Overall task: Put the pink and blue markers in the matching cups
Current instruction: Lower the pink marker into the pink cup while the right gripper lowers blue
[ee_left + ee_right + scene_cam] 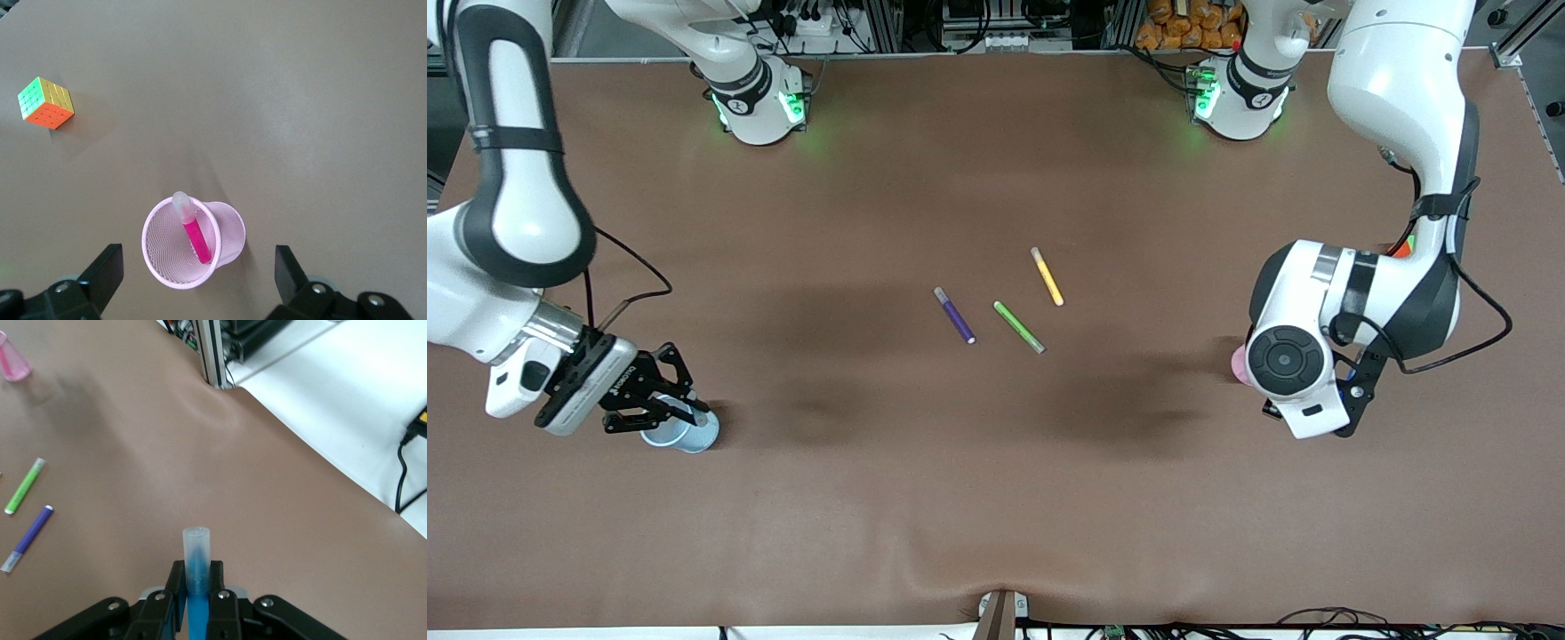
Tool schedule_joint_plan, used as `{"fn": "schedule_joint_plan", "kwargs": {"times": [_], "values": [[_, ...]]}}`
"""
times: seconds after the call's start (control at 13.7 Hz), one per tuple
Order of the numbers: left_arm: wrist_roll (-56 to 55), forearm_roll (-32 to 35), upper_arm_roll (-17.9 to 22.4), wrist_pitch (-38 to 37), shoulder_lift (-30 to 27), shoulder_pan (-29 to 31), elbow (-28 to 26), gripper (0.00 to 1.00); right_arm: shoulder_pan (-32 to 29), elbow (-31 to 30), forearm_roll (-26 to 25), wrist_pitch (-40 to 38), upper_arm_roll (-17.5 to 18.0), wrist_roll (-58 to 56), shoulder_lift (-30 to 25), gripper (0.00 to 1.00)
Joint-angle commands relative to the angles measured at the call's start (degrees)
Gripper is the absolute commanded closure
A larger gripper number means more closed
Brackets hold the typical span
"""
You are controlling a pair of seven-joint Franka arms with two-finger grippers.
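Note:
The blue marker [197, 553] stands upright between the fingers of my right gripper [197, 579], which is shut on it just below its greyish cap. In the front view this gripper [665, 402] hangs over the light blue cup [694, 434] at the right arm's end of the table. The pink marker [195, 235] leans inside the pink mesh cup [227, 230], pale cap up. My left gripper [198, 268] is open above that cup, one finger on each side, touching nothing. In the front view the left arm's wrist hides most of the pink cup [1237, 364].
A purple pen [955, 316], a green pen [1019, 327] and a yellow pen [1047, 276] lie side by side at the table's middle. A coloured puzzle cube [45, 102] sits near the pink cup, farther from the front camera.

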Motion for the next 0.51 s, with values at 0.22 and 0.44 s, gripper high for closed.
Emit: {"fn": "schedule_joint_plan", "kwargs": {"times": [0.22, 0.44], "values": [[4.7, -3.5, 0.0, -1.2, -3.6, 0.5, -0.1, 0.0, -2.6, -0.9, 10.1, -2.7, 0.8, -12.9, -1.1, 1.0], [5.3, -5.7, -0.1, -1.2, -6.0, 0.3, -0.2, 0.0, -4.7, -0.7, 12.3, -2.9, 0.8, -20.5, -0.9, 1.0]]}}
